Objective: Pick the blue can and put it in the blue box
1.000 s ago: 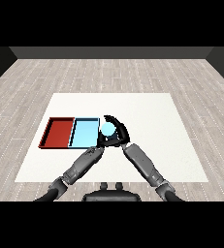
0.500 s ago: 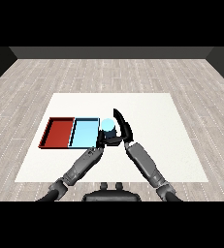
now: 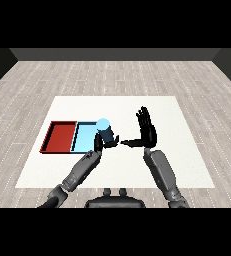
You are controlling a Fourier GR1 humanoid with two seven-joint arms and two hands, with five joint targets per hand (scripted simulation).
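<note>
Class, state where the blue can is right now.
In the head view the blue can is left of centre, upright at the light blue tray's right edge, with the left hand curled round it.

Single head view: high behind the grey forearms, looking down and forward across the whole white rectangular table [image 3: 187, 150] to grey plank floor [image 3: 112, 75] beyond.

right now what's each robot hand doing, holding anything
Left robot hand: shut on the blue can, at the blue tray's right edge.
Right robot hand: open, fingers straight, holding nothing.
</note>
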